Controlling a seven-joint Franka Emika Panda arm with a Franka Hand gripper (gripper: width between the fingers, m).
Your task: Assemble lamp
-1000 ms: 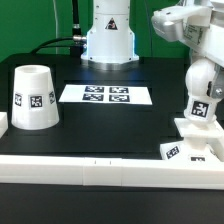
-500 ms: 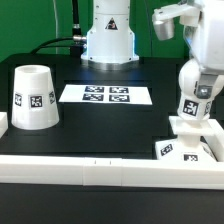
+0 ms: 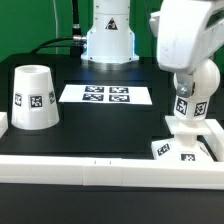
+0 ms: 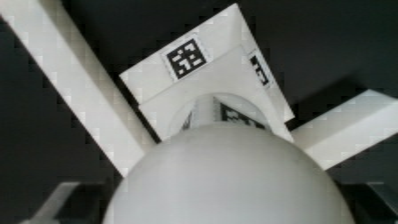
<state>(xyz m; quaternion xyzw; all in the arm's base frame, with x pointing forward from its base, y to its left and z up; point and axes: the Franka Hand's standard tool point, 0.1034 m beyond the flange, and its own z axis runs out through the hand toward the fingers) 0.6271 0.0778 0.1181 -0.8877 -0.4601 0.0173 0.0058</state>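
My gripper (image 3: 183, 103) is shut on the white rounded bulb (image 3: 181, 110), which stands upright on the flat square base (image 3: 186, 146) at the exterior view's right, near the front rail. In the wrist view the bulb (image 4: 222, 170) fills the foreground, with the tagged base (image 4: 192, 62) beyond it. My fingers (image 4: 50, 200) show only as dark slivers beside the bulb. The large tapered shade (image 3: 32, 97) stands mouth down at the exterior view's left, far from the gripper.
The marker board (image 3: 105, 95) lies at the table's middle back, in front of the robot's white body (image 3: 108, 35). A white rail (image 3: 90, 164) runs along the table's front edge. White rails (image 4: 80, 85) also cross the wrist view beside the base.
My arm has swung toward the exterior view's left with the bulb in its grip. The base's tagged front corner has shifted left a little with it.
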